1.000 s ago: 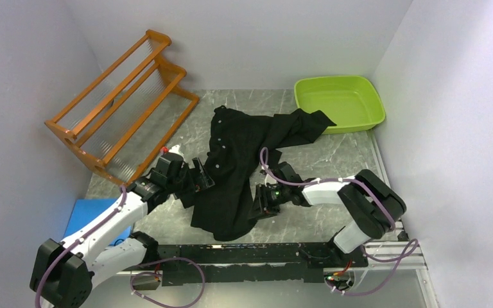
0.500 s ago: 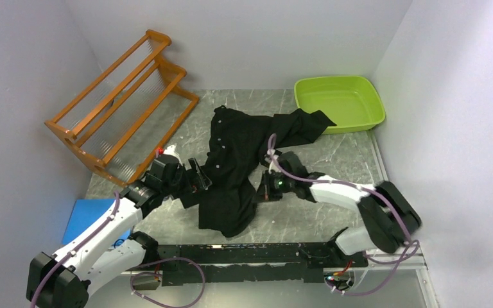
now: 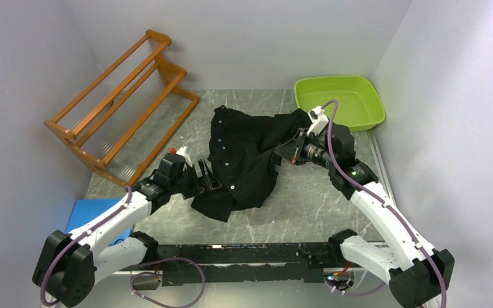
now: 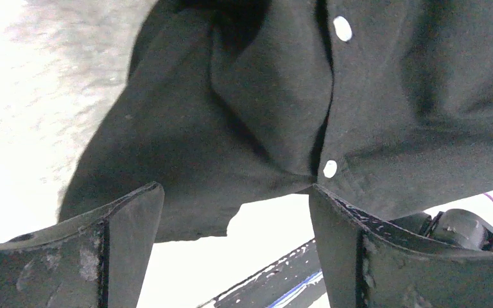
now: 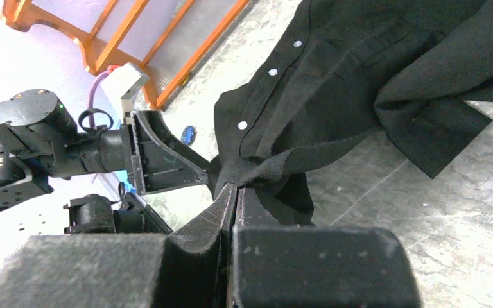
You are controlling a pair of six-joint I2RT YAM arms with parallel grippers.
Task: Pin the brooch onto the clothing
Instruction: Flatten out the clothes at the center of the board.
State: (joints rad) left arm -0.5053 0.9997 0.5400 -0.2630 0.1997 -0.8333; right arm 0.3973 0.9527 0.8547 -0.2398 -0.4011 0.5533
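Note:
The clothing (image 3: 244, 151), a black shirt with small pale buttons, lies crumpled mid-table. My right gripper (image 3: 282, 149) is shut on a fold of its fabric, and in the right wrist view the fingertips (image 5: 236, 187) pinch that fold above the table. My left gripper (image 3: 204, 179) stands open at the shirt's lower left edge. In the left wrist view the hem and a button (image 4: 329, 169) hang just beyond the gripper (image 4: 234, 188), whose jaws stand wide. A small blue oval thing (image 5: 188, 133) lies on the table past the left gripper; I cannot tell whether it is the brooch.
An orange wooden rack (image 3: 122, 102) stands at the back left. A green tub (image 3: 340, 102) sits at the back right, just behind the right wrist. A blue pad (image 3: 93, 215) lies beside the left arm. Walls close in on both sides.
The right gripper closed on the shirt near its lower edge and carried that fold up and back to the right, dragging the hem along. The left gripper stayed by the left edge.

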